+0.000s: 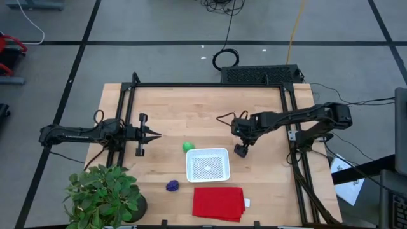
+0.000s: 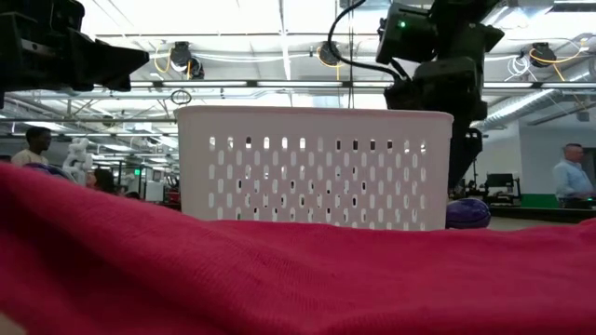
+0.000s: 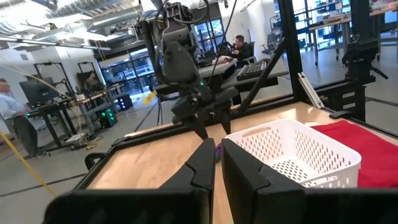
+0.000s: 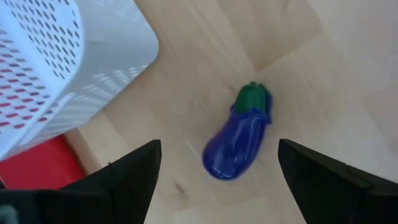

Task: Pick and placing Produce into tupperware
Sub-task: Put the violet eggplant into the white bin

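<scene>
The white perforated tupperware (image 1: pixel 207 164) sits on the table's near middle. A bright green round piece (image 1: pixel 188 147) lies on the wood just off its far left corner, and a dark purple roundish piece (image 1: pixel 172 186) lies to its near left. The elongated purple piece, a toy aubergine with a green cap (image 4: pixel 239 140), lies flat on the wood by the tupperware's right side. My right gripper (image 1: pixel 241 149) hangs open over it, pointing down, one finger on either side and neither touching. My left gripper (image 1: pixel 152 134) waits shut left of the green piece.
A folded red cloth (image 1: pixel 218 203) lies at the near edge, just in front of the tupperware. A leafy potted plant (image 1: pixel 102 194) fills the near left corner. Bare wood stretches across the far half of the table. People stand in the room beyond.
</scene>
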You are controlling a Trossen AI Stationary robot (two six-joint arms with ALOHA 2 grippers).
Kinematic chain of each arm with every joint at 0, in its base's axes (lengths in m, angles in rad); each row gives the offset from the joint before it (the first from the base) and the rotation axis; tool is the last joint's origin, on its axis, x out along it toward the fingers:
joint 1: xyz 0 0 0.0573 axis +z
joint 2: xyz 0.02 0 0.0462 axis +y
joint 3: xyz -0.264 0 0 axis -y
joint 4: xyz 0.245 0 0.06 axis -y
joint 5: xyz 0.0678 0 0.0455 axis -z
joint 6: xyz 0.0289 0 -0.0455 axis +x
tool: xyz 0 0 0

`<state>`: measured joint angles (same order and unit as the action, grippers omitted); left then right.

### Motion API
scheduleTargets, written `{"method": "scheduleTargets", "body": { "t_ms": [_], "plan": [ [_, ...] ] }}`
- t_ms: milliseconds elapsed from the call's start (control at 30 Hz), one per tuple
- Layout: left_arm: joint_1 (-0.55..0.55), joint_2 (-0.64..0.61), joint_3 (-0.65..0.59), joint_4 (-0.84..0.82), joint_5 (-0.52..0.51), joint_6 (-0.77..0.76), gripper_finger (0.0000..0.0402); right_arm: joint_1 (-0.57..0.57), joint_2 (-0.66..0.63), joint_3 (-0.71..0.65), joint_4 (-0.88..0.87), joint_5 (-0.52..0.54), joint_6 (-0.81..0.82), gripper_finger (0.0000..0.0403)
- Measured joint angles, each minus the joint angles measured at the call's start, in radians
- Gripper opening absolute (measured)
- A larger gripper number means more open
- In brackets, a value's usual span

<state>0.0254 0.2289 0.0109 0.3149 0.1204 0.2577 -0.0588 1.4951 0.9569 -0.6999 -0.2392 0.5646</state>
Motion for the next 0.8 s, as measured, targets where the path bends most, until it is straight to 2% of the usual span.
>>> {"method": "scheduleTargets", "body": {
  "t_ms": [800],
  "plan": [
    [0.0, 0.0, 0.0, -0.008, -0.017, 0.0, 0.0031, 0.056, 0.206, 0.006, 0.034, 0.07, 0.039, 0.0315]
  ]
}}
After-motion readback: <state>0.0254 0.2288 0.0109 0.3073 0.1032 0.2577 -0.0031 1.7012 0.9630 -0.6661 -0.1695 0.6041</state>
